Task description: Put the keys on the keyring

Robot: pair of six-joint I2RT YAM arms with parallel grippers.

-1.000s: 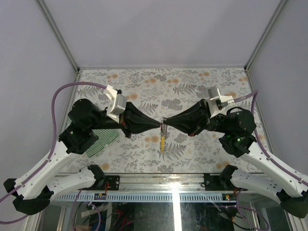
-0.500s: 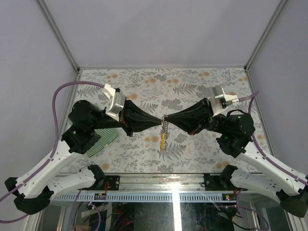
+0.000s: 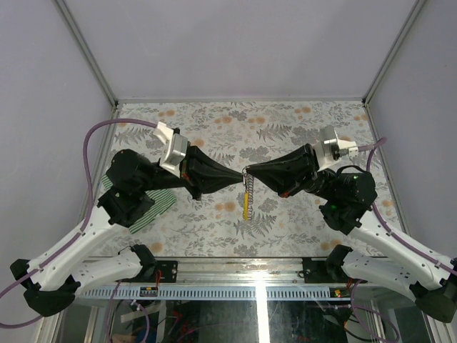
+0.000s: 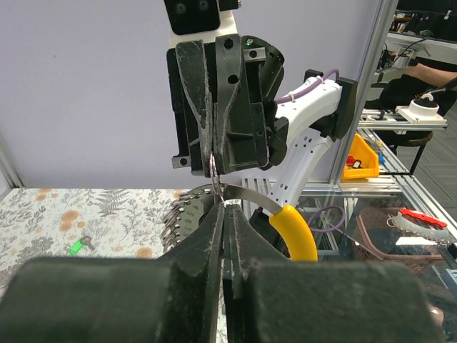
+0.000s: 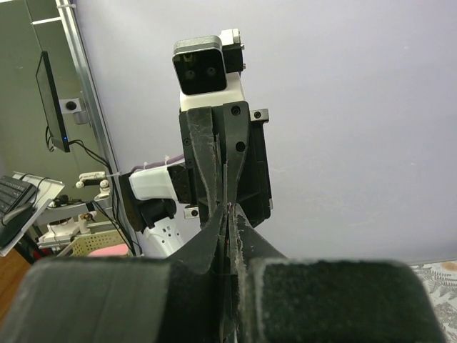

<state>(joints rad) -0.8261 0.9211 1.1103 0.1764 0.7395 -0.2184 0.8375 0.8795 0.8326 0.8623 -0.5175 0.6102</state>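
Both grippers meet tip to tip above the middle of the table. My left gripper point(image 3: 238, 176) is shut on the keyring point(image 3: 247, 191), which hangs below the tips with its yellow tag point(image 3: 245, 209) lowest. In the left wrist view my left gripper point(image 4: 226, 207) pinches the small silvery ring point(image 4: 214, 168), with a metal coil spring and the yellow tag point(image 4: 295, 233) beside it. My right gripper point(image 3: 250, 171), facing it point(image 4: 213, 146), is shut on the same ring from above. In its own view the right gripper point(image 5: 229, 209) is shut. A green key point(image 4: 77, 246) lies on the table. The blue key is hidden.
A green-and-white striped cloth point(image 3: 154, 204) lies on the floral table point(image 3: 285, 128) under the left arm. Grey walls and metal frame posts close in the table on three sides. The left gripper's body point(image 5: 223, 153) fills the middle of the right wrist view.
Both grippers have shifted slightly right and toward the far side, still tip to tip. The hanging keyring moved with them. The right wrist has turned a little.
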